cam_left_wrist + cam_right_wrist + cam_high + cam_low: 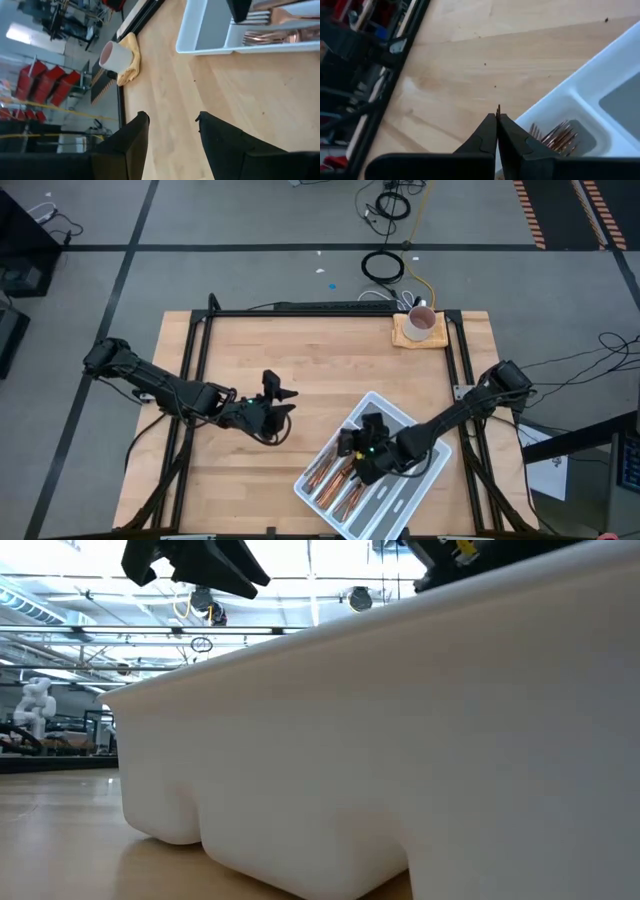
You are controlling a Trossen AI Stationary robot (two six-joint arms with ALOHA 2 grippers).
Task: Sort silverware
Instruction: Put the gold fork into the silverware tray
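Nearest me, the white divided tray [425,480] sits at the front right of the table [300,350], and I see the silverware [335,478] lying in its compartments, forks [272,35] among them, with my right gripper [352,442] pinched shut on a thin piece of silverware and poised over the tray's left edge. Farther in, my left gripper [280,402] hangs over bare wood with its fingers [132,137] spread and empty, and I find no loose cutlery anywhere on the boards. At the far edge only the white mug [421,322] rests on its yellow cloth [408,335], so I judge the sorting essentially finished, though I cannot confirm each piece sits with its own kind.
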